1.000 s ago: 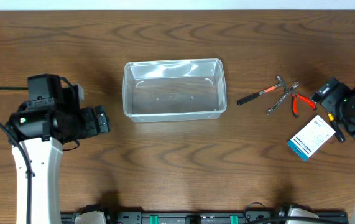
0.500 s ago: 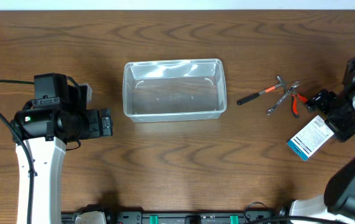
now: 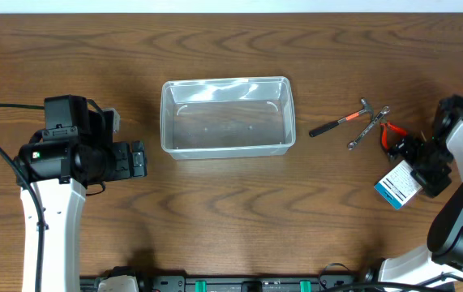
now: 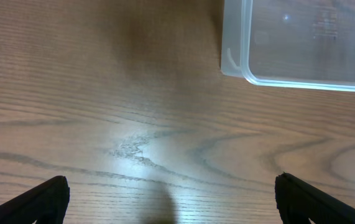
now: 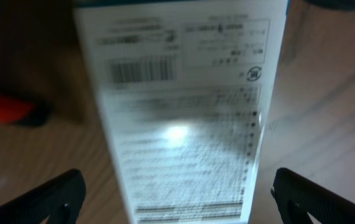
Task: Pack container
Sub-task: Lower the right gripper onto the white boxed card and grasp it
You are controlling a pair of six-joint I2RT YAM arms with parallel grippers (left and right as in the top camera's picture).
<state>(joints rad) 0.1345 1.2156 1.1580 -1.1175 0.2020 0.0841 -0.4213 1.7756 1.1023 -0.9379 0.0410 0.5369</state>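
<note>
The clear plastic container (image 3: 226,116) stands empty at the table's middle; its corner shows in the left wrist view (image 4: 301,43). My left gripper (image 3: 136,160) is open and empty, left of the container, its fingertips wide apart over bare wood (image 4: 171,199). My right gripper (image 3: 410,162) is open, low over a white and blue box (image 3: 398,186). The box's printed white face (image 5: 183,112) lies between the two fingertips, which stand apart on either side of it (image 5: 177,196).
A small hammer with a red and black handle (image 3: 341,120), a silver wrench (image 3: 368,127) and red-handled pliers (image 3: 391,132) lie right of the container. A red handle shows at the left edge of the right wrist view (image 5: 3,106).
My right gripper has swung down and left over the box, covering its upper part. The left arm shifted slightly right early, then held still.
</note>
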